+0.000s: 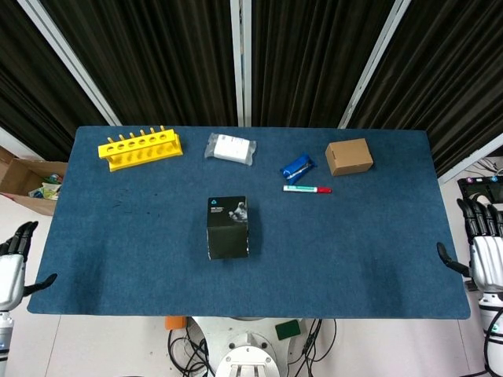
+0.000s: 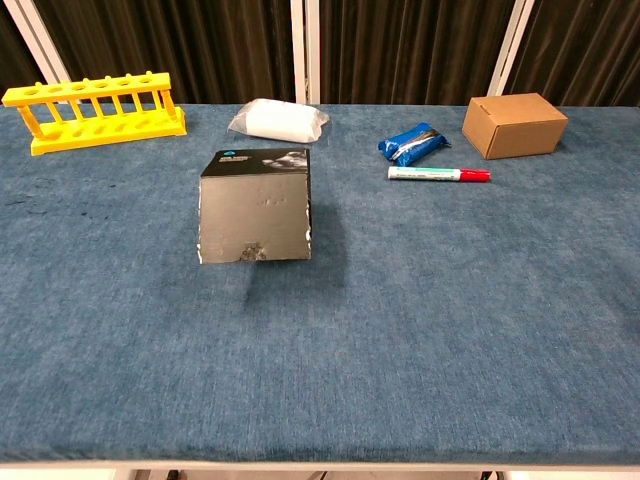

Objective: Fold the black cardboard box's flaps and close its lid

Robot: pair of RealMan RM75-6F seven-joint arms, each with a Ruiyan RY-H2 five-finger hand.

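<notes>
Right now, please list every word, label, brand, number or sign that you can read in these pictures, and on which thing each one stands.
No text can be read.
Black cardboard box: a small blue mark and white print on its lid, too small to read.
Marker pen: print on its white barrel, too blurred to read.
Blue packet: print too small to read.
White bag: a label, too small to read.
Brown box and yellow rack: no text shows.

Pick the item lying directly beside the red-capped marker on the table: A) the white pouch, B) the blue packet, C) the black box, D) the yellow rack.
B: the blue packet lies just behind the marker, while the other three sit well away to the left.
</notes>
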